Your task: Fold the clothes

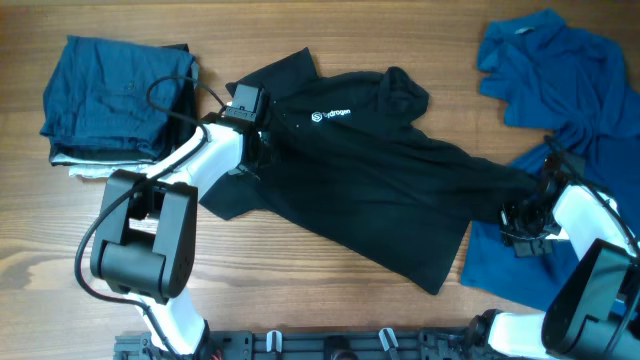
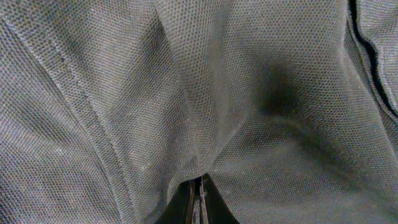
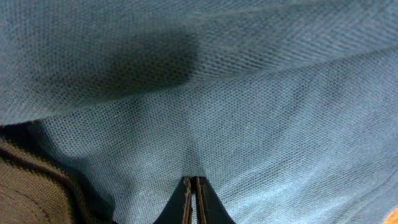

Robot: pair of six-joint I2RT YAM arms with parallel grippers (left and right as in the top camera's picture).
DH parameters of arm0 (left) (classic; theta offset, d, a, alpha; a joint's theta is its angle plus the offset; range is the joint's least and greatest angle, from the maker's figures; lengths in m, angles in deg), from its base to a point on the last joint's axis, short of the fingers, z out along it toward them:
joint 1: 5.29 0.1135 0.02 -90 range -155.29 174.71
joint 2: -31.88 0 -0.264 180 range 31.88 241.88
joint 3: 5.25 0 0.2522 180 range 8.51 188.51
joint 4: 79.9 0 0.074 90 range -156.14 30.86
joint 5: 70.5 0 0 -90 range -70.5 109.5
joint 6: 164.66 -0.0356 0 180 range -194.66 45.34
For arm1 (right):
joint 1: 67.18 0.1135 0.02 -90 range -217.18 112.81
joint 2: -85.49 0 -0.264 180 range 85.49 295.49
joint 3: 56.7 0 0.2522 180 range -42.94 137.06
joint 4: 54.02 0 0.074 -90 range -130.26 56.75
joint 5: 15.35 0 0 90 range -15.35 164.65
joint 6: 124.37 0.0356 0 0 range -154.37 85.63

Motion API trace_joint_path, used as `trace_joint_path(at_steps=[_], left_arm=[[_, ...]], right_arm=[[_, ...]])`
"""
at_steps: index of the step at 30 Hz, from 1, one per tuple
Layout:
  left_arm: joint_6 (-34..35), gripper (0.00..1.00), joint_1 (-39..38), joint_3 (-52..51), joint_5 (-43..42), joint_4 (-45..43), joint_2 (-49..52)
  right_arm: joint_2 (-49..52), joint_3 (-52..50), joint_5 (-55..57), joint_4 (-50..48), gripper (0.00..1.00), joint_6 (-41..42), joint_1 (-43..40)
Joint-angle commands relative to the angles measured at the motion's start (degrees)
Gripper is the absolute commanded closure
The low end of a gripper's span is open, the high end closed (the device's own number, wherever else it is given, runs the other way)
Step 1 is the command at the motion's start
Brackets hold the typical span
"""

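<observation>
The black polo shirt (image 1: 370, 170) lies mid-table, its long axis running far-left to near-right. The left gripper (image 2: 199, 182) pinches its left shoulder. The right gripper (image 3: 191, 182) is clenched at the right end against the blue shirt (image 3: 261, 124); I cannot tell whether it holds anything.

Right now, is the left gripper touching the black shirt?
Touching. Left wrist view: the left gripper is shut, and the black shirt puckers into a fold pinched at its closed tips.

Black shirt (image 1: 370, 170) with white logo (image 1: 330, 115); bright blue shirt (image 1: 560, 70); folded stack (image 1: 110, 95) seemingly dark teal; table (image 1: 300, 290) wood-grained.
</observation>
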Motion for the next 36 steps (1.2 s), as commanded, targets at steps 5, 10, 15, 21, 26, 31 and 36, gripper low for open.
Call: trace_joint_path(at_steps=[5,10,15,21,26,31,36], left_arm=[[-0.28,0.95,0.52,-1.51,1.18,0.02,1.62],[-0.31,0.95,0.52,-1.51,1.29,0.26,1.62],[-0.31,0.94,0.52,-1.51,1.42,0.22,1.62],[-0.28,0.91,0.52,-1.51,1.62,-0.2,1.62],[-0.26,0.91,0.52,-1.51,1.6,-0.68,1.62],[-0.28,0.9,0.52,-1.51,1.62,-0.68,1.62],[-0.26,0.9,0.52,-1.51,1.6,-1.11,1.62]], right_arm=[[1.22,-2.67,6.82,-2.91,0.96,6.51,-5.66],[1.22,-2.64,6.86,-9.66,0.96,-0.96,-16.96],[1.22,-0.81,6.84,-18.93,0.96,-5.75,-26.86],[1.22,2.71,6.12,-26.21,0.96,-9.51,-32.65],[1.2,15.89,-1.57,-16.85,0.96,-12.41,-32.68],[1.09,25.62,-6.03,-0.9,0.96,-19.37,-27.17],[2.47,24.61,-5.46,-0.26,0.96,-28.44,-12.48]])
